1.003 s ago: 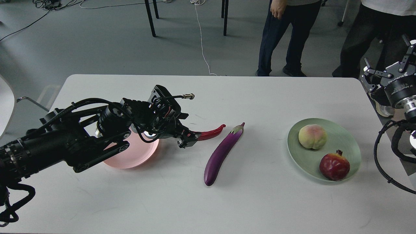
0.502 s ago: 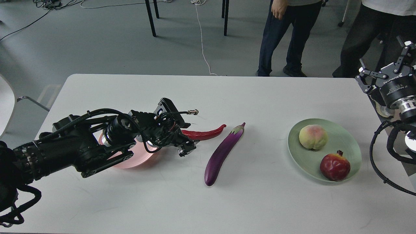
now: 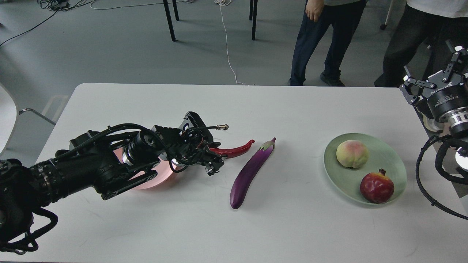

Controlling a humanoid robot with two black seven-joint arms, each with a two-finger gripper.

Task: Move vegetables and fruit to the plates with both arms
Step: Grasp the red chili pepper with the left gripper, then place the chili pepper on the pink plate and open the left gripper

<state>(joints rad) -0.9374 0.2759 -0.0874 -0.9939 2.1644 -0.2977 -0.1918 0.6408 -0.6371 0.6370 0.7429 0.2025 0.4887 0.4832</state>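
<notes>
Clearly the left arm's black two-finger gripper (image 3: 215, 165) is the nearer one, at the pointed end of the slim curved red chili pepper (image 3: 234, 149) lying mid-bench; whether its fingers are clamped on it, I cannot tell. The chili's long axis runs left to right, stem end up toward the glossy purple eggplant (image 3: 250, 171). By the bench's right edge, the right gripper (image 3: 431, 86) hangs spread and empty.

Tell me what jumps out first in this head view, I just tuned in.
The left gripper reaches across the pink plate to the pointed end of the chili, which lies on the table beside the eggplant. To the right, the green plate already holds the peach and pomegranate.
</notes>
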